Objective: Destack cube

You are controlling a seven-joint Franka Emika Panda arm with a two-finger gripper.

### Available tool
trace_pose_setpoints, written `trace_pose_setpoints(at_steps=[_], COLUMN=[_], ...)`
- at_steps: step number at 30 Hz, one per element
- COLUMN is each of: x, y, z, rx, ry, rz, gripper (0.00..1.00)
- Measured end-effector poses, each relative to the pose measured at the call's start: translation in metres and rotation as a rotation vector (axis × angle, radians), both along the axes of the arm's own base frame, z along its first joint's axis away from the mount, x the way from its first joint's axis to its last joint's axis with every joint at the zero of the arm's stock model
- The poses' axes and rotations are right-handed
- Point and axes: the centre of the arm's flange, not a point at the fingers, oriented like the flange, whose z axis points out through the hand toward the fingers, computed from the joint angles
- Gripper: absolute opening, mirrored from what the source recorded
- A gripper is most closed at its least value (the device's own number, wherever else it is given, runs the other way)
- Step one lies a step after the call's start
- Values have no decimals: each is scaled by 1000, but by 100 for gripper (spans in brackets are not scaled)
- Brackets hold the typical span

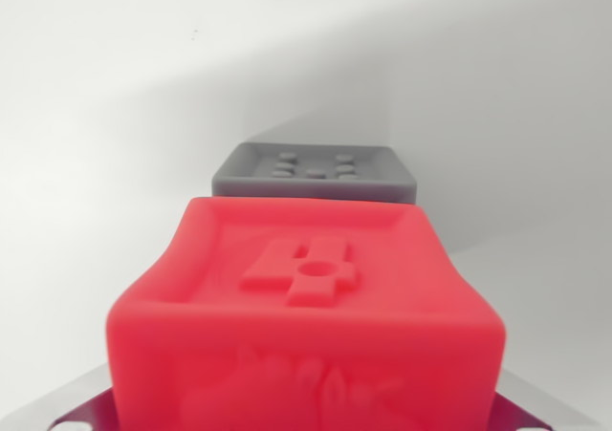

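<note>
- Although only the wrist view is given, the red cube (306,307) fills most of its lower half, close to the camera and partly cut off by the bottom edge of the frame
- The face turned upward has a raised rim and carries an embossed numeral "4" with a small round hole in the middle of the figure; the numeral reads upright in this view
- The face turned toward the camera bears a relief pattern that is too blurred to read
- Directly behind it, farther from the camera, sits a grey cube (316,175); its upper face shows seven raised dots, three down each side and one between
- The red cube hides the lower part of the grey one, so whether the two touch or stand slightly apart cannot be told
- Both blocks lie on a line running straight away from the camera; neither has a clear long axis, and their near edges run roughly level across the frame
- The surface (115,116) under and around them is plain white, with a soft grey shadow falling beside the grey cube toward the wrist view's right
- Thin metal parts of the gripper (306,421) show at the bottom corners, one at the wrist view's left and one at its right, flanking the red cube; the block covers them, so whether they press on it or stand apart cannot be told
</note>
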Motion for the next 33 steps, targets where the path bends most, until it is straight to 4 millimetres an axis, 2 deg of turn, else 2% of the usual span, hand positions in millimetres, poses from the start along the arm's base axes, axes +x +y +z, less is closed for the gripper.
trace_pose_setpoints(at_steps=[7, 22, 33], x=[0, 1, 0], y=[0, 0, 20], z=[14, 59, 52], rx=[1, 3, 5], ry=[-1, -7, 3], rz=[0, -5, -54], gripper=[0, 0, 0])
